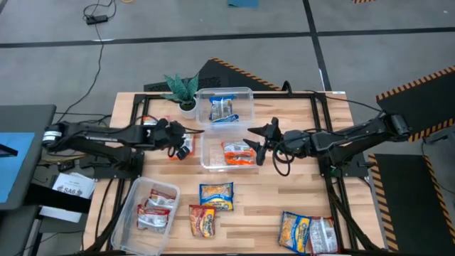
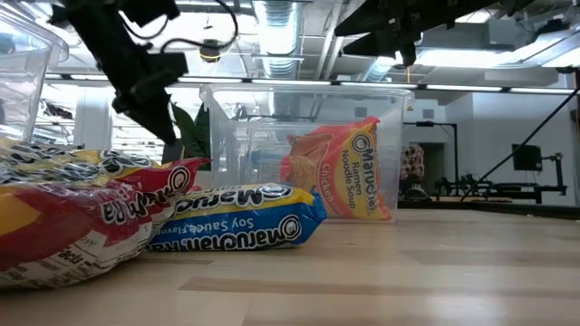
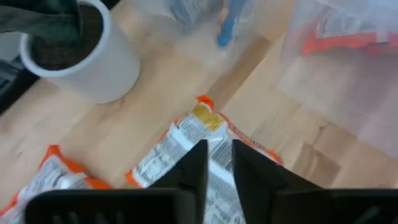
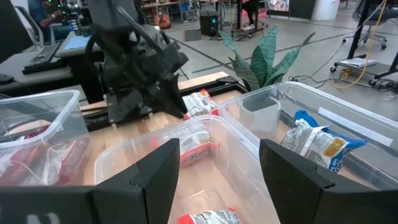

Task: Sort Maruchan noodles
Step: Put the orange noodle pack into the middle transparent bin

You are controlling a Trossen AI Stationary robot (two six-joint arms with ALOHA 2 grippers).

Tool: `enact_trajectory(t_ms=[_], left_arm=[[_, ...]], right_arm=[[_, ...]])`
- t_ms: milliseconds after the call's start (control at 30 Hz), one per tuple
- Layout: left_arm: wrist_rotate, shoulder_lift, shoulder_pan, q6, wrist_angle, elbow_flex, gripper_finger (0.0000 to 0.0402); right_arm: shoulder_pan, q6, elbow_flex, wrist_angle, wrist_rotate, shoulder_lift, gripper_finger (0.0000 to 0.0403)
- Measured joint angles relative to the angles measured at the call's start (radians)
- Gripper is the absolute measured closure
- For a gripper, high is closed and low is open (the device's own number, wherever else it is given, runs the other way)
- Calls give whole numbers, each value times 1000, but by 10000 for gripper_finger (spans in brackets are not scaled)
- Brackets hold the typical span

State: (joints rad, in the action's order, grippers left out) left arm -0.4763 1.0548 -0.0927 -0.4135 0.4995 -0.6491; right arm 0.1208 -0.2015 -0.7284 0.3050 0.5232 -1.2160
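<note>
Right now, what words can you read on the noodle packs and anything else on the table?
"Maruchan", "Ramen Noodle Soup", "Chicken": on the orange pack standing in the clear tub.
"Maruchan", "Soy Sauce Flavor": upside down on the blue pack lying on the table.
"Maruchan": only partly readable, upside down on the red pack.
The white paper beside the table: print too small to read.
Pack in the left hand: print too blurred to read.

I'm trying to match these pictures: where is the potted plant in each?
High view: plant at the table's upper edge.
Low view: its leaves behind the clear tub.
Left wrist view: its white pot, upper left.
Right wrist view: leaves, top middle.
Shared landmark: the clear tub holding an orange packet.
</note>
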Motion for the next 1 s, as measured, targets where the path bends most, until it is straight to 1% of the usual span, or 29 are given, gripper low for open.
enact_trajectory(t_ms=[233, 400, 533, 600, 700, 867, 933, 1000], left_arm=[[101, 109, -31, 32, -45, 0, 250], [106, 142, -32, 104, -46, 0, 208], [106, 141, -32, 189, -43, 0, 197], [112, 134, -32, 215, -71, 17, 196], [162, 105, -32, 237, -173, 101, 196], [215, 20, -32, 219, -384, 258, 196], [220, -14, -32, 218, -449, 296, 196], [210, -38, -32, 225, -463, 313, 196]], right_arm=[[1, 0, 0, -12, 0, 0, 159], [1, 0, 0, -21, 0, 0, 159], [1, -1, 0, -33, 0, 0, 159], [1, 0, 0, -40, 0, 0, 159], [1, 0, 0, -46, 0, 0, 159], [1, -1, 0, -63, 0, 0, 159], [-2, -1, 0, -62, 0, 0, 159], [-6, -4, 0, -62, 0, 0, 159]])
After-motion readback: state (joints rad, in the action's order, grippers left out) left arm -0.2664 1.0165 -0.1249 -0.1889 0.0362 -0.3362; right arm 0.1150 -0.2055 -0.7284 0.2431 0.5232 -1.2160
